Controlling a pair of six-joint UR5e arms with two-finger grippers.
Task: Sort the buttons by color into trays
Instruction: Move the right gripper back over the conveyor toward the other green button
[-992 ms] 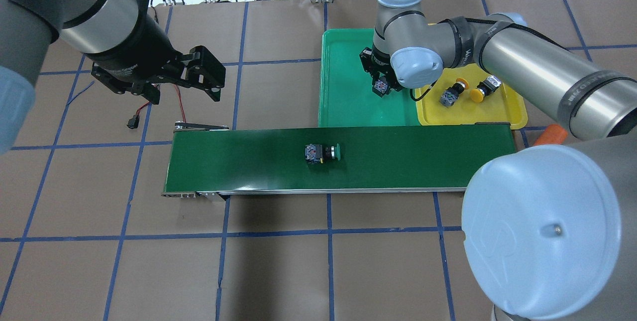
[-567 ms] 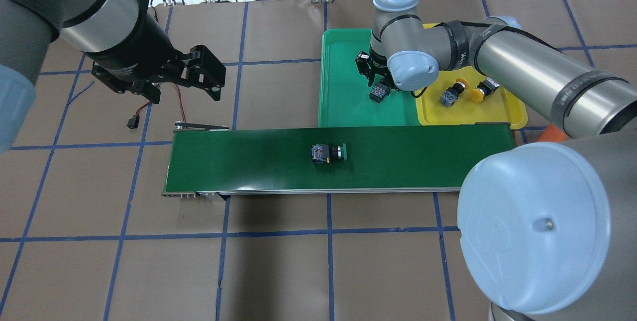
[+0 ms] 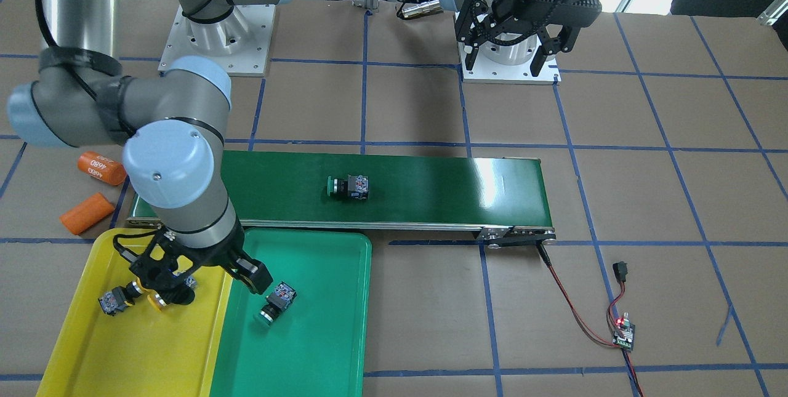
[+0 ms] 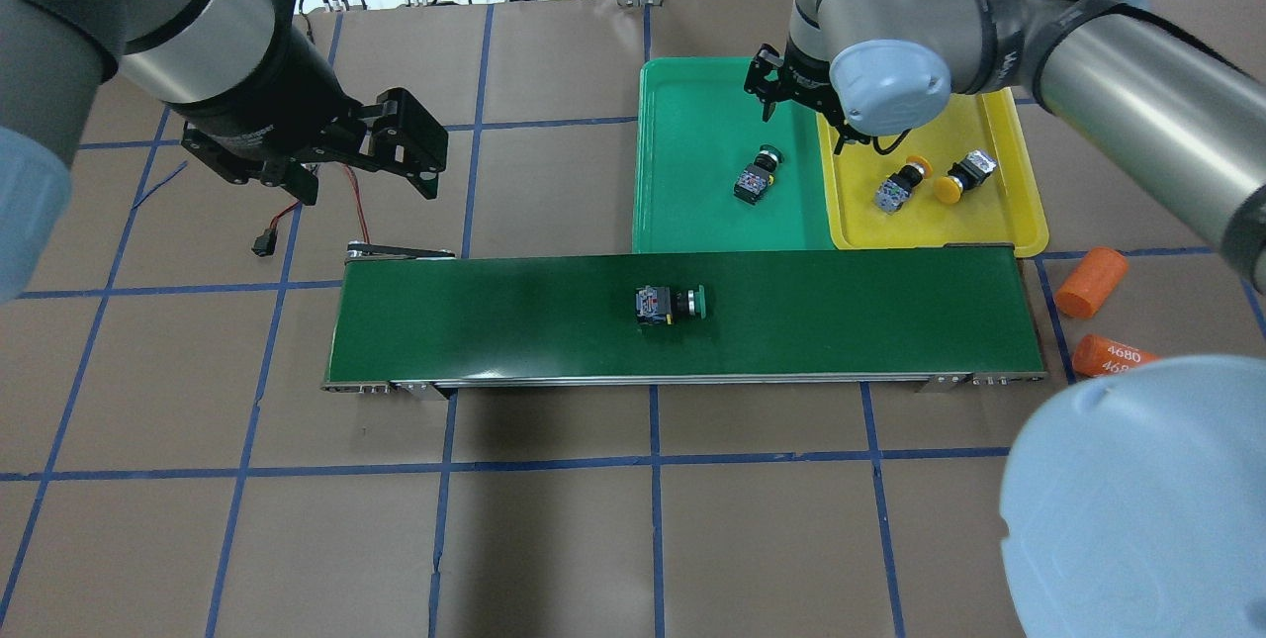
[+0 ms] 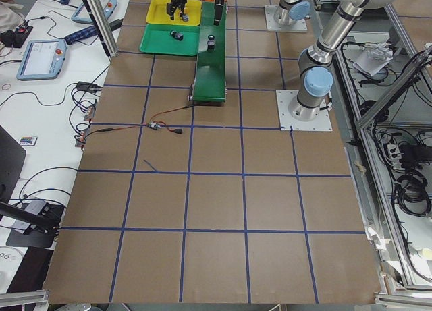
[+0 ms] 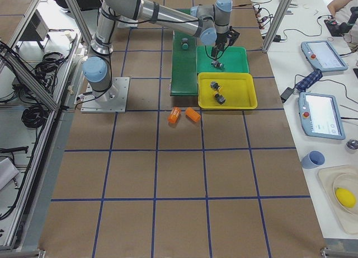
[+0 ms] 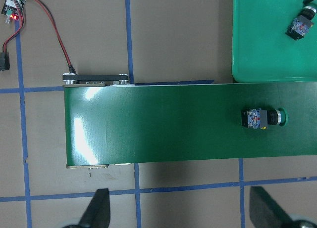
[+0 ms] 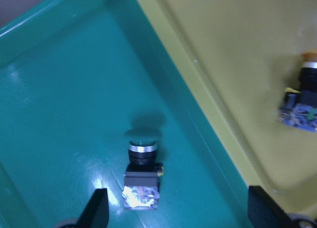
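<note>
The long dark-green conveyor belt [image 4: 495, 321] carried the one unsorted green-capped black push-button [image 4: 671, 305]. The shallow green plastic tray [image 4: 692, 213] and yellow one [image 4: 989, 223] held the other three buttons [image 4: 758, 175], colour-matched. The left jaws and right jaws both gaped empty. Next up, probably: pinch that belt button.

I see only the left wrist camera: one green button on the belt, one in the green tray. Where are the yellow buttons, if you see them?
Observer: Both yellow buttons lie in the yellow tray.
Operator: Does the right pincer hold something?
Observer: No, the right pincer is open and empty.
Operator: Is anything else on the table?
Observer: Two orange cylinders, beyond the belt's end on the robot's right.
</note>
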